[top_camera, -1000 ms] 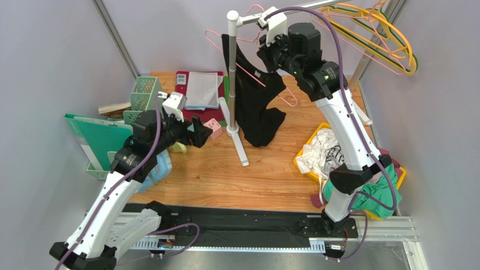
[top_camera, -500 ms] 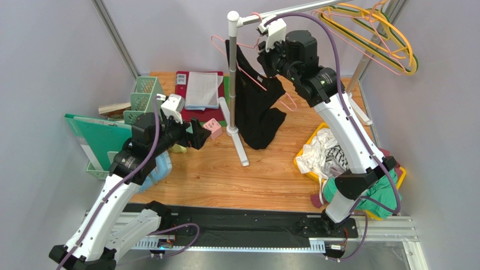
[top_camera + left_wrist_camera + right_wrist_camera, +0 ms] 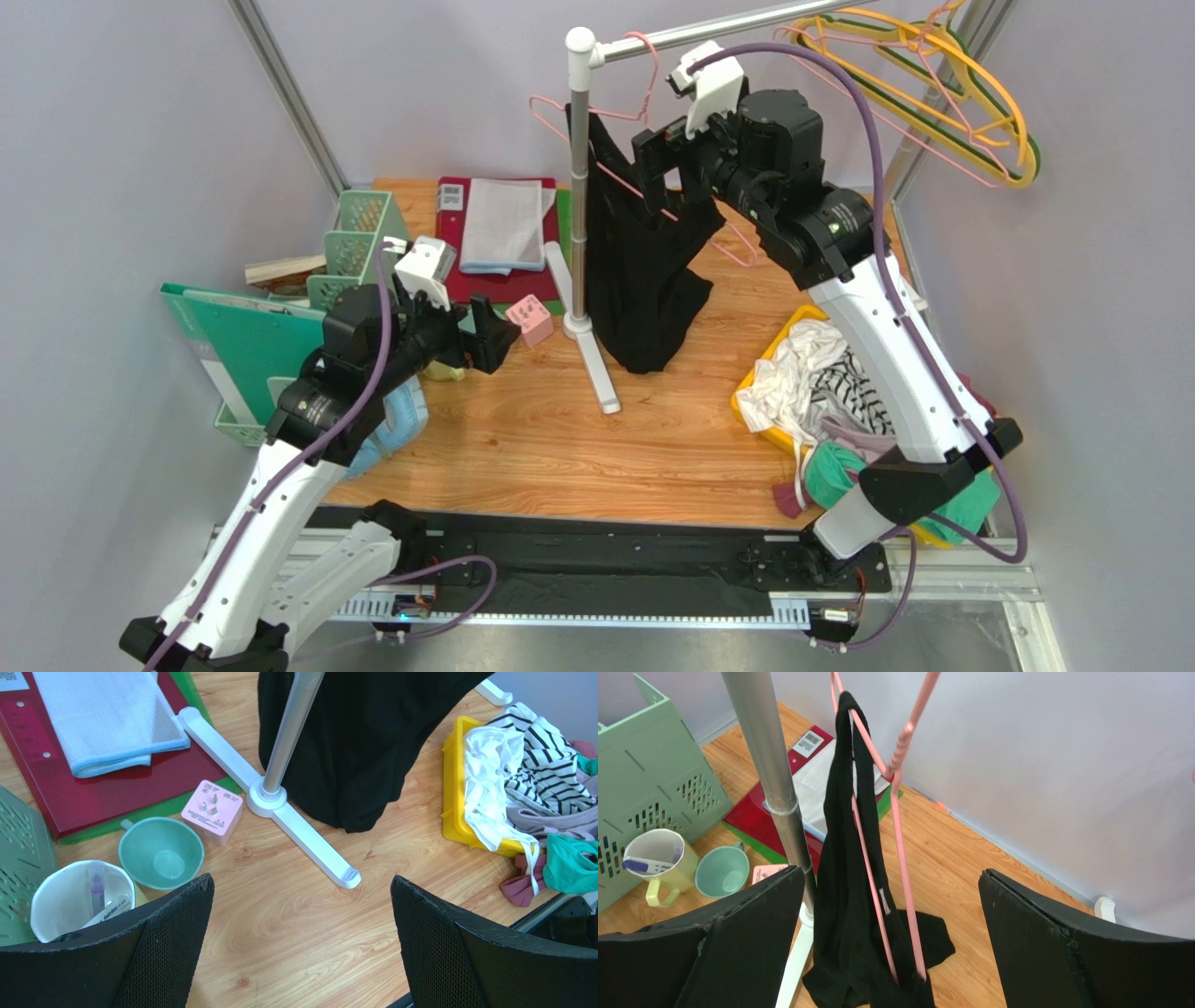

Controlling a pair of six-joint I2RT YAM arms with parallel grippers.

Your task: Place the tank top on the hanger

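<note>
The pink wire hanger [image 3: 540, 101] hangs by its hook from the rail beside the grey pole [image 3: 578, 168]. The black tank top [image 3: 638, 266] is draped over it and sags down to the wooden table [image 3: 561, 434]. My right gripper [image 3: 657, 151] is open just to the right of the hanger, level with its upper part. In the right wrist view the pink hanger [image 3: 901, 819] and the tank top [image 3: 843, 903] hang free ahead of the right gripper [image 3: 890, 873], touching neither finger. My left gripper [image 3: 491, 336] hovers open and empty well above the table, left of the stand. In its own wrist view the left gripper [image 3: 302, 882] faces the stand's foot [image 3: 270, 798].
A yellow tray [image 3: 453, 777] of heaped clothes, including a striped garment [image 3: 842, 385], sits at the right, with a green garment [image 3: 954, 497] nearer. Yellow and green hangers [image 3: 968, 98] hang further along the rail. A green basket [image 3: 362, 231], mugs, a pink cube [image 3: 529, 319] and a red folder [image 3: 452, 196] crowd the left.
My right gripper was shut on the hanger's top; it has opened, let go and drawn back to the right. The hanger with the tank top stays on the rail. The left arm barely moved.
</note>
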